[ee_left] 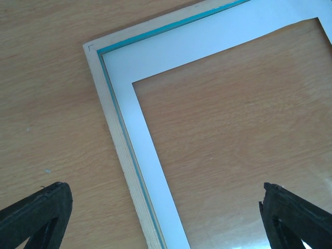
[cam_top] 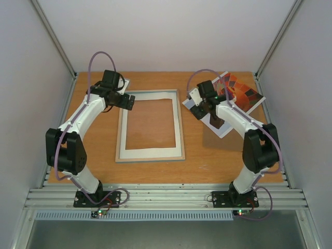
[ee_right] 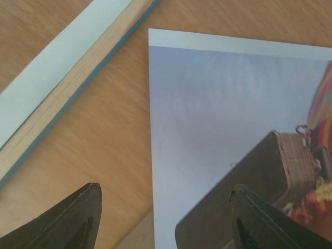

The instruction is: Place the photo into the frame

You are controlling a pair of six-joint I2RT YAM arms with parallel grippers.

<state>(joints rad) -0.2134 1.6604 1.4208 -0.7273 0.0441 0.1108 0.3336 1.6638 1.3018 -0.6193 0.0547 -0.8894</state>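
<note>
Where photo [cam_top: 244, 93] lies flat at right rear of table [cam_top: 207, 155], near frame [cam_top: 150, 160] but not touching, right gripper [ee_right: 166, 188] hangs low over white-margined corner. Fingers part-spread, straddling photo's edge, clamping nothing. Right arm folded, elbow high, wrist pitched down. Frame flat at centre, white mat [cam_top: 150, 152] inside. Left arm reaches forward. Left gripper [ee_left: 165, 189] over frame's far-left corner, fingers spread wide, empty.

I see the frame [ee_left: 126, 155] lying flat mid-table — pale wood, turquoise edging. The photo [cam_top: 243, 94] lies face up just right of it, skewed.
</note>
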